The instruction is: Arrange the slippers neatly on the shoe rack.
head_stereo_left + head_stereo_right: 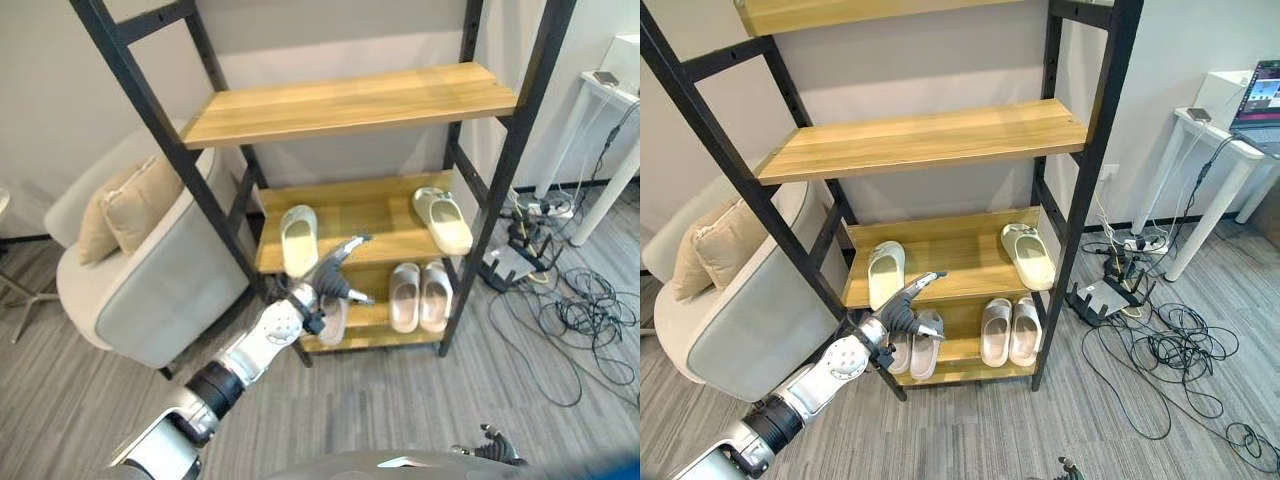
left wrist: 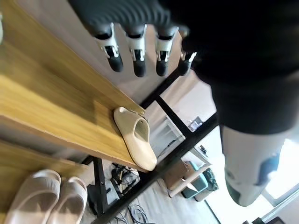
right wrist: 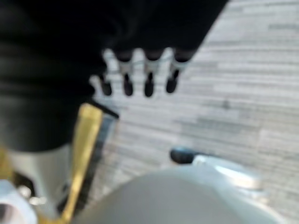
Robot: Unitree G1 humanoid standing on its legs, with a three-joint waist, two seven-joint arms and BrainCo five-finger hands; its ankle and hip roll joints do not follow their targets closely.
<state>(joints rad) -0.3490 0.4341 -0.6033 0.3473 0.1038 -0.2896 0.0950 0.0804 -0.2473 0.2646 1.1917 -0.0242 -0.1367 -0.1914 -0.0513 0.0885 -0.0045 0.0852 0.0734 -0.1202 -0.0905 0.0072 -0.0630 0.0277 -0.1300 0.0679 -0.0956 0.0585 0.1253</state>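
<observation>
Left hand [image 1: 902, 310] hovers open-fingered before the shoe rack [image 1: 940, 255], holding nothing. Pale green slippers [image 1: 883, 272] lie well apart on one shelf; reach level, grip near slipper's heel. Right hand [image 3: 140, 77] idles, fingers relaxed.

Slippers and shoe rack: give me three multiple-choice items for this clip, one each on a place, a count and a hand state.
1. Where does the beige pair sit?
A. top shelf B. bottom shelf C. floor
2. How many slippers lie on the middle shelf?
A. two B. none C. four
3. The left hand is:
A. curled round a slipper B. open, holding nothing C. gripping a rack post

B: side by side on the lowest board.
A: a pale green slipper at the left and a cream slipper at the right.
B: straight fingers, nothing held.
</observation>
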